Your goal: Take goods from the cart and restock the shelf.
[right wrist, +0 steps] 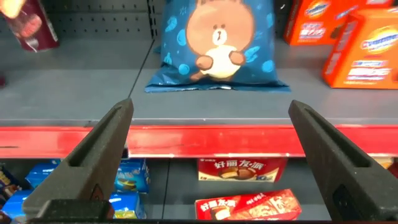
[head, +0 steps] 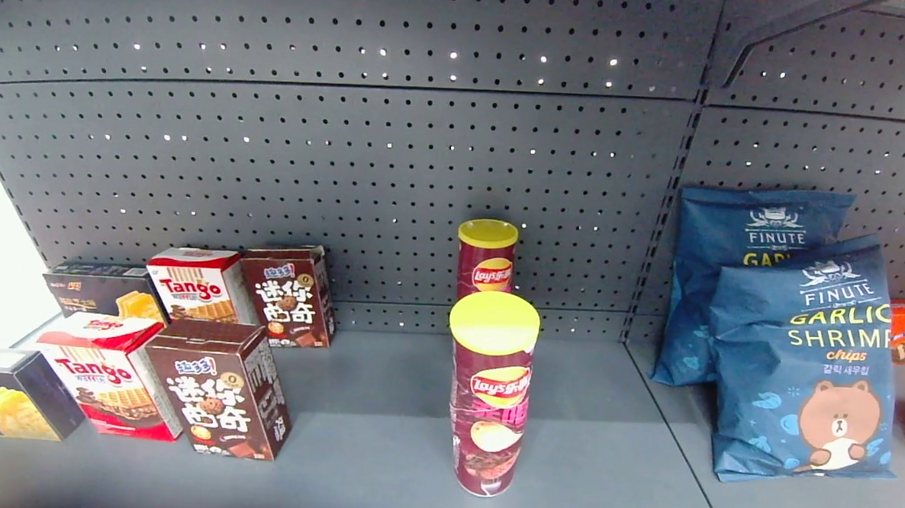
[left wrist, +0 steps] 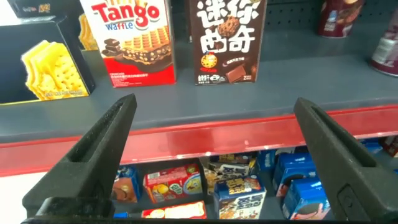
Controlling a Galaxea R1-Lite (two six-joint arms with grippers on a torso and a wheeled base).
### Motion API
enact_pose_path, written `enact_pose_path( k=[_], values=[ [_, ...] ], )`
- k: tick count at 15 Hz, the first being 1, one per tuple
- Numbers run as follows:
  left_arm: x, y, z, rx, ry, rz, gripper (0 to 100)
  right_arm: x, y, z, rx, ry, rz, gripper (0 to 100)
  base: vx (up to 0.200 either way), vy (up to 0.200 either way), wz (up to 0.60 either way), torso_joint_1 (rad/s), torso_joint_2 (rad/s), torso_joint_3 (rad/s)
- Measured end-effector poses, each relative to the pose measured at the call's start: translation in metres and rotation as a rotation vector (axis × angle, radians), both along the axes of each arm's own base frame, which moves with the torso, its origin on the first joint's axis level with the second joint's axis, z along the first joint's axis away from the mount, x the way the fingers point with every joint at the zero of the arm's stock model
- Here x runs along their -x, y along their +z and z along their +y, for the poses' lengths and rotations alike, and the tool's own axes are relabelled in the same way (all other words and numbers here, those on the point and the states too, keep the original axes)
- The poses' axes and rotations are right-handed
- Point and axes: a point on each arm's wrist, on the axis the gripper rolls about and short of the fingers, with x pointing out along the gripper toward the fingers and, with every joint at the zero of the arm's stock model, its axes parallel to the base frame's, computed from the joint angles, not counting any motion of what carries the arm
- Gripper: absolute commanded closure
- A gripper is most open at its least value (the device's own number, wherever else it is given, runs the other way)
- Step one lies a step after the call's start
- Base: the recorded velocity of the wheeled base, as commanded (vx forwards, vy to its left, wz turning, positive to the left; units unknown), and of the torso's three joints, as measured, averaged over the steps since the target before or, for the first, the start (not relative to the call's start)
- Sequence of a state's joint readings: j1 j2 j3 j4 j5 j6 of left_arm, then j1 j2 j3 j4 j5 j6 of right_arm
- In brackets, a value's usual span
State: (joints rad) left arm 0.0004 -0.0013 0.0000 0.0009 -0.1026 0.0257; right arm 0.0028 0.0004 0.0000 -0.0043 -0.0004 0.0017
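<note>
A: How would the stock here handle?

B: Take the tall maroon cardboard chip tube with the yellow plastic lid [head: 491, 393]. It stands near the front of the dark grey metal shelf deck [head: 384, 427], with a 2nd identical tube [head: 486, 265] upright behind it. I'd judge it light, stiff, smooth-sided and easy to tip. I'd grip it around the middle of the barrel, not by the lid.

A: And the blue foil snack bags with the cartoon bear [head: 798, 376]?

B: There are 2, leaning one in front of the other in the right-hand bay. They look soft and puffy, and the contents would crush. A gentle pinch at the top seam looks safest.

A: Cartons?

B: On the left, in 2 rows, are brown cookie cartons [head: 221, 396], red-and-white wafer cartons [head: 107, 380] and black cartons [head: 11, 403]. They look rigid and flat-faced, good for gripping across the narrow sides.

A: Grippers?

B: The left gripper [left wrist: 214, 102] and right gripper [right wrist: 209, 104] both hang in front of the red shelf-edge strip [right wrist: 205, 140]. Their fingers are spread wide with nothing between them.

A: Below?

B: Beneath the strip, small colourful boxes [left wrist: 174, 180] sit loosely spread.
</note>
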Motion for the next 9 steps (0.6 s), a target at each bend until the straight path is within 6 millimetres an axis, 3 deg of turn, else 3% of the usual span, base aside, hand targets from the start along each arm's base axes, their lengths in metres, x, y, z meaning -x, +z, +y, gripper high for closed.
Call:
enact_pose_path(
  k=[9],
  values=[
    [0.0, -0.0001, 0.0, 0.0, 0.001, 0.001, 0, 0.0, -0.0002, 0.0, 0.0, 0.0, 0.001, 0, 0.0, 0.0, 0.0, 0.0, 0.0, 0.0]
  ],
)
